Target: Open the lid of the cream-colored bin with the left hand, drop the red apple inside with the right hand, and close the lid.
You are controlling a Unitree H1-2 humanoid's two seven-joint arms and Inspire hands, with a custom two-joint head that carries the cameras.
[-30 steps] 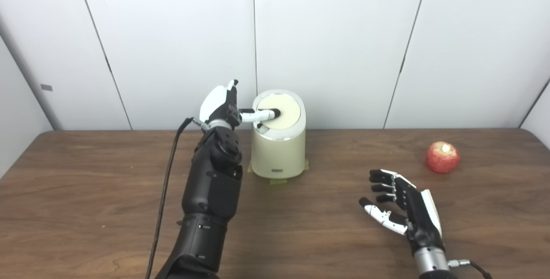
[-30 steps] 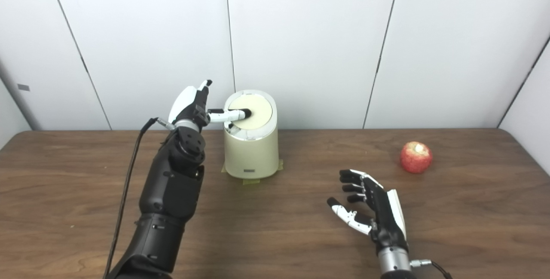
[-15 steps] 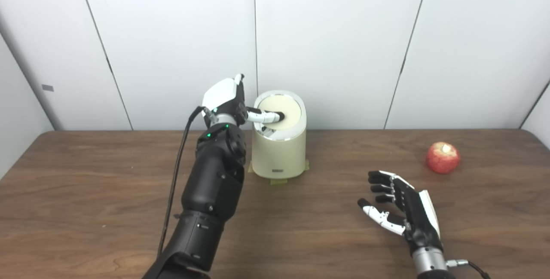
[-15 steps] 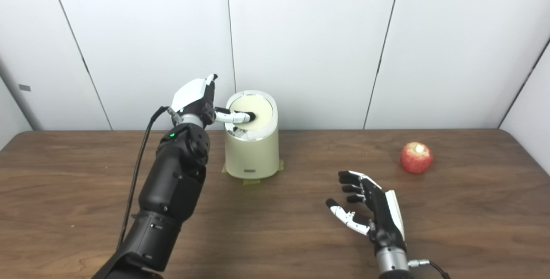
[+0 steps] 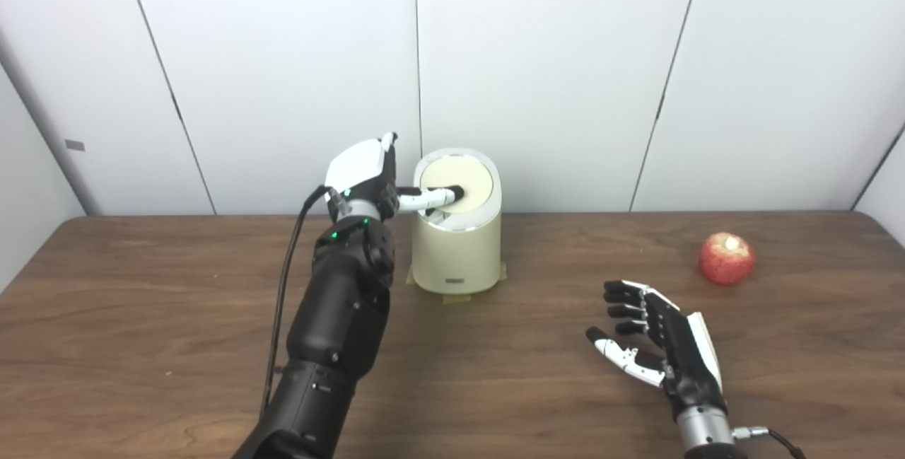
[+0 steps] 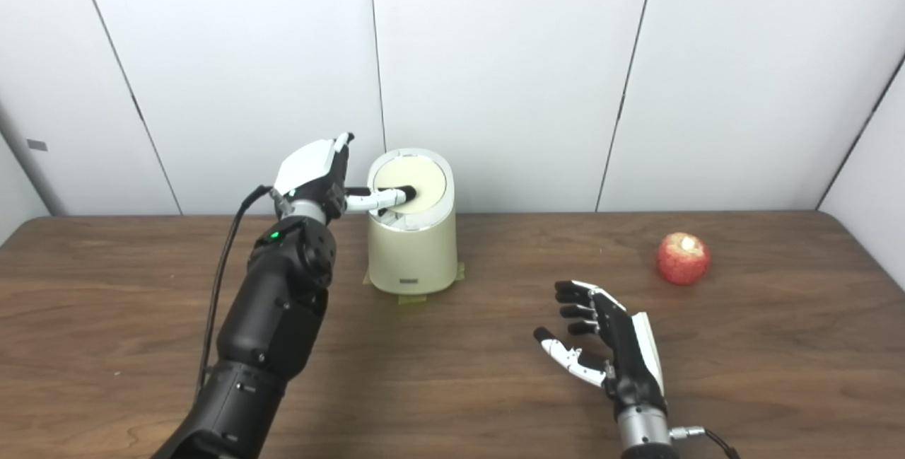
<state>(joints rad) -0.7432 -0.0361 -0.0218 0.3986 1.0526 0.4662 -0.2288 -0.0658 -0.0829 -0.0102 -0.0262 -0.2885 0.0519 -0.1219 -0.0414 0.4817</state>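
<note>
The left hand (image 5: 364, 175) is raised beside the cream-colored bin (image 5: 457, 250), its thumb (image 5: 431, 198) stretched out with the tip on the round lid (image 5: 459, 184), which lies shut on the bin's top; how its other fingers are set cannot be told, as they are hidden behind the hand; the right hand (image 5: 659, 339) rests low over the wooden table (image 5: 141, 317), part shut, fingers half curled toward the thumb and holding nothing; the red apple (image 5: 726, 258) sits on the table toward its right end, well apart from that hand and from the bin.
</note>
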